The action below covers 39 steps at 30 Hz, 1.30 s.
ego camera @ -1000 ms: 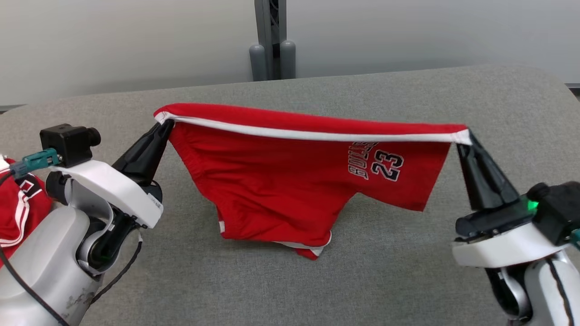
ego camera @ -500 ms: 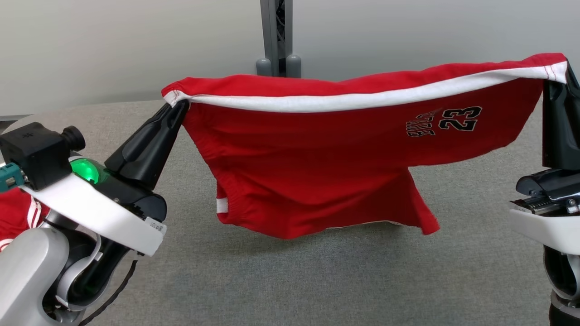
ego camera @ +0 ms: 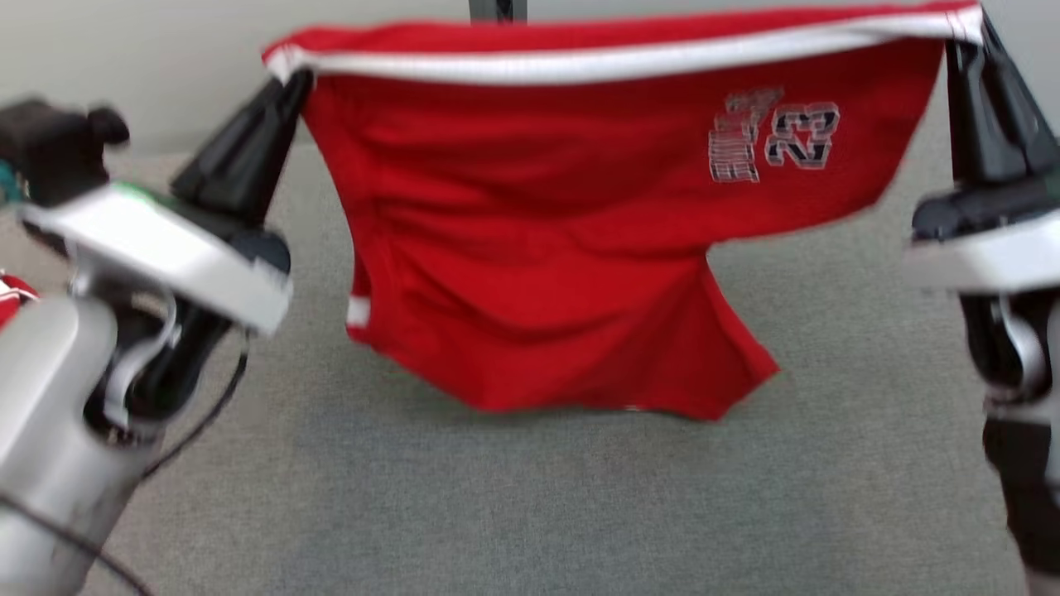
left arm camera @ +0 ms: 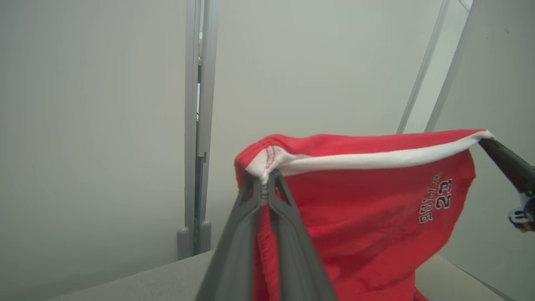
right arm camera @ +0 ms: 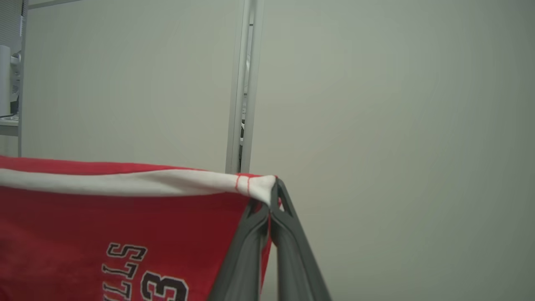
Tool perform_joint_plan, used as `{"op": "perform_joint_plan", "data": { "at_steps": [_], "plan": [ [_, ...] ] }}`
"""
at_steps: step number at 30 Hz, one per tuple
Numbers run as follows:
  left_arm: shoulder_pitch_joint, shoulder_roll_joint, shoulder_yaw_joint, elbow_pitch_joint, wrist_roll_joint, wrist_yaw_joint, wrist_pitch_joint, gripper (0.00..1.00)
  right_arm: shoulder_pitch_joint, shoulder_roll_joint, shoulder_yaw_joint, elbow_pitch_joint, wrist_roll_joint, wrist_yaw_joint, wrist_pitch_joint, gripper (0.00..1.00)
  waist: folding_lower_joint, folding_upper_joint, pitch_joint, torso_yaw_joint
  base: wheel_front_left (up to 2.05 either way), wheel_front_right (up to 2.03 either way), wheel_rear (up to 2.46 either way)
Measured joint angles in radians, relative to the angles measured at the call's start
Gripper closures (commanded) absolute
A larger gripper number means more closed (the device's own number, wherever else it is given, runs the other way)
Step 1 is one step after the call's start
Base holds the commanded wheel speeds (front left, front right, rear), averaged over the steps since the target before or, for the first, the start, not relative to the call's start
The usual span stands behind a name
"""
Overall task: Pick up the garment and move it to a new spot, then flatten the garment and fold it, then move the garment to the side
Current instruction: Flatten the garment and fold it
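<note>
Grey table [ego camera: 530, 513]: one cloth-covered top. The near stretch is bare, with open room between the two arms, and the far edge runs along the wall.
Left gripper [ego camera: 291, 83]: one, at the left. Its fingers are pressed together on the garment's top left corner, pinching the white band.
Right gripper [ego camera: 965, 41]: one, at the right, a little higher. Its fingers pinch the top right corner.
Garment [ego camera: 538, 248]: one, red, with one "23" print. It hangs in the air between the grippers with its top edge pulled nearly straight. The lower edge hangs loose and appears clear of the table.
Red cloth [ego camera: 8, 294]: one scrap at the left edge, mostly hidden.
Post [left arm camera: 196, 125]: one grey upright beyond the table.
Wall [right arm camera: 397, 125]: pale, plain.
</note>
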Motion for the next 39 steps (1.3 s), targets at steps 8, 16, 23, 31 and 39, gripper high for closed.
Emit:
{"op": "perform_joint_plan", "data": {
  "at_steps": [8, 16, 23, 31, 39],
  "plan": [
    [-0.367, -0.175, -0.029, 0.46, 0.042, -0.091, -0.011, 1.0, -0.421, -0.049, 0.116, 0.428, 0.049, 0.0, -0.045, 1.0, 0.0, 0.0, 0.08, 0.026, 0.0, 0.0, 0.0],
    [-0.642, -0.338, -0.021, 0.913, 0.028, -0.154, -0.03, 1.0, -0.754, -0.003, 0.117, 0.861, 0.099, 0.003, -0.11, 1.0, 0.0, 0.0, 0.146, 0.058, 0.0, 0.0, 0.0],
    [-0.779, -0.384, -0.025, 1.133, 0.026, -0.199, -0.051, 1.0, -0.908, 0.054, 0.119, 1.071, 0.093, 0.005, -0.142, 1.0, 0.0, 0.0, 0.151, 0.047, 0.0, 0.0, 0.0],
    [-0.74, -0.416, -0.076, 1.217, 0.032, -0.229, -0.119, 1.0, -0.876, 0.068, 0.198, 1.153, 0.145, 0.003, -0.151, 1.0, 0.0, 0.0, 0.196, 0.046, 0.0, 0.0, 0.0],
    [-0.436, -0.411, -0.174, 1.086, 0.014, -0.231, -0.262, 1.0, -0.526, 0.012, 0.307, 0.923, 0.371, 0.0, -0.155, 1.0, 0.0, 0.0, 0.206, 0.056, 0.0, 0.0, 0.0]
  ]
}}
